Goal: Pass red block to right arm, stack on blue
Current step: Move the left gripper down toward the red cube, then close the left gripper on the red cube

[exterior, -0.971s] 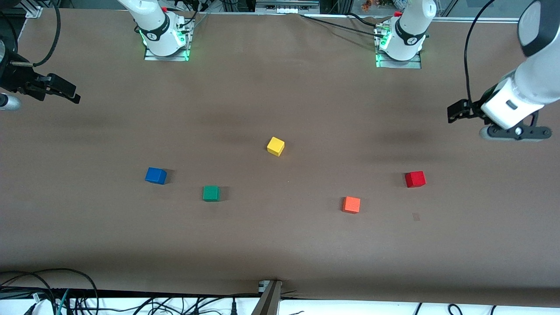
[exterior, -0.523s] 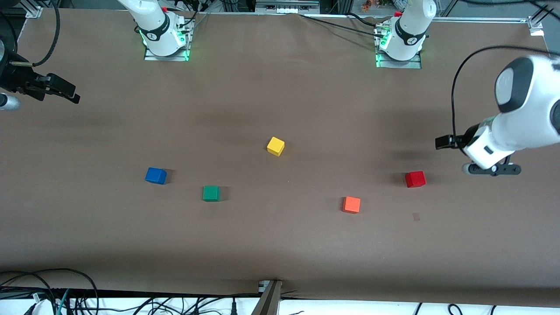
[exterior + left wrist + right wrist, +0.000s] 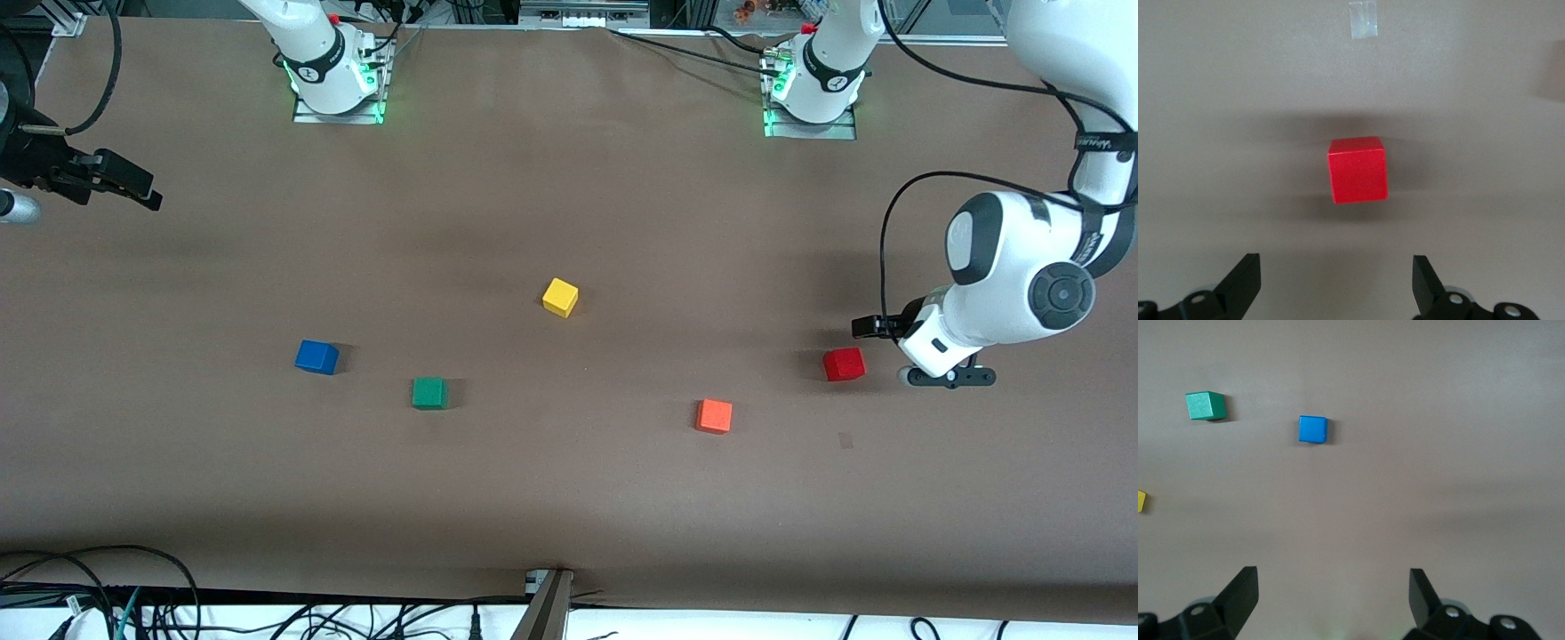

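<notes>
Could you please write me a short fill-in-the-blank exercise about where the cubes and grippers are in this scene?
1. The left gripper, fingers open, is well above the ____ block.
2. The green cube lies between the orange cube and the ____ cube.
3. The cube nearest the robots' bases is ____.
4. The right gripper, waiting, holds ____.

Missing words: red; blue; yellow; nothing

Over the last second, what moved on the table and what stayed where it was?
The left gripper came in from the left arm's end of the table and dropped toward the red block; it is now still well above it, jaws open, holding nothing. The red block, the blue cube, and the green, yellow and orange cubes have not moved. The right gripper waits open at the right arm's end.
</notes>
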Tool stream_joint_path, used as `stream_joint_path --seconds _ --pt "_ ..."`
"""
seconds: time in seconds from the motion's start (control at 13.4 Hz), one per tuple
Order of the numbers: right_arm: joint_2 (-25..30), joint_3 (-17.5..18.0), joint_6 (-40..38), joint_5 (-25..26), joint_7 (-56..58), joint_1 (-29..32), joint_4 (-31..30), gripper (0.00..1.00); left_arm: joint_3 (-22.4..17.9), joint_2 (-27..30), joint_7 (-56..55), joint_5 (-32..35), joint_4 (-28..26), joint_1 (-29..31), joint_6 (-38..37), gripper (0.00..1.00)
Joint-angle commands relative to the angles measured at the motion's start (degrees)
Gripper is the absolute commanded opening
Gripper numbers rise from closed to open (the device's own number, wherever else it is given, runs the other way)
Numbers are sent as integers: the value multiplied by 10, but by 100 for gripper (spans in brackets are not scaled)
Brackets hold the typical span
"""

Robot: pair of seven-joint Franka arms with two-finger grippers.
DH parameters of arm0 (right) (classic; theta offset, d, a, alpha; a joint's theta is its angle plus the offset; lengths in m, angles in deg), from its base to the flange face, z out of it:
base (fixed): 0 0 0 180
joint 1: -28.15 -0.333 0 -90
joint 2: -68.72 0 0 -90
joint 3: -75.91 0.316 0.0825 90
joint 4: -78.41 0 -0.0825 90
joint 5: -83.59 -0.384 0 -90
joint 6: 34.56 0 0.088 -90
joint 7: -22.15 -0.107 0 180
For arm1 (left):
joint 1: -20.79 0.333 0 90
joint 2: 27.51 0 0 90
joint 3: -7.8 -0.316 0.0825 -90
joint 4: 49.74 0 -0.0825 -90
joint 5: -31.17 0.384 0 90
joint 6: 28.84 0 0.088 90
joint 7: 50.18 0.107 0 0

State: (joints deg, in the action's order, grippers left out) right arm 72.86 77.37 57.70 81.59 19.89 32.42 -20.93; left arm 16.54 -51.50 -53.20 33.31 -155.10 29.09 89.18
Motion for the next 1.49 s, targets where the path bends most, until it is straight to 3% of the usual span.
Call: stream_joint_path --seconds 0.0,0.45,0.67,0.75,0.82,0.97,1.05,1.27,1.42 --pt "-4 -1 -10 -7 -6 -1 13 100 4 -19 -6 13 -1 2 28 100" --pt "-5 -1 -10 -7 -6 -1 13 100 3 -90 -37 13 6 0 121 100" --pt "-4 -1 -10 -7 -6 -1 13 100 3 -98 -37 14 7 3 129 100" --pt "-4 -1 -10 -7 -6 -1 13 100 3 -99 -37 14 6 3 129 96" --pt "-4 -1 -10 -7 -6 -1 13 100 3 -99 -37 14 6 3 129 78" --pt "-5 -1 -10 -7 -6 -1 13 100 3 -98 -28 15 7 3 128 32" --pt "-5 -1 -10 -7 -6 -1 13 100 3 -98 -16 19 7 1 124 2" --pt "-5 -1 -10 -7 -6 -1 13 100 6 -91 -9 32 15 -4 111 0" --pt "-5 -1 -10 -7 -6 -1 13 100 12 -91 60 31 46 2 49 0"
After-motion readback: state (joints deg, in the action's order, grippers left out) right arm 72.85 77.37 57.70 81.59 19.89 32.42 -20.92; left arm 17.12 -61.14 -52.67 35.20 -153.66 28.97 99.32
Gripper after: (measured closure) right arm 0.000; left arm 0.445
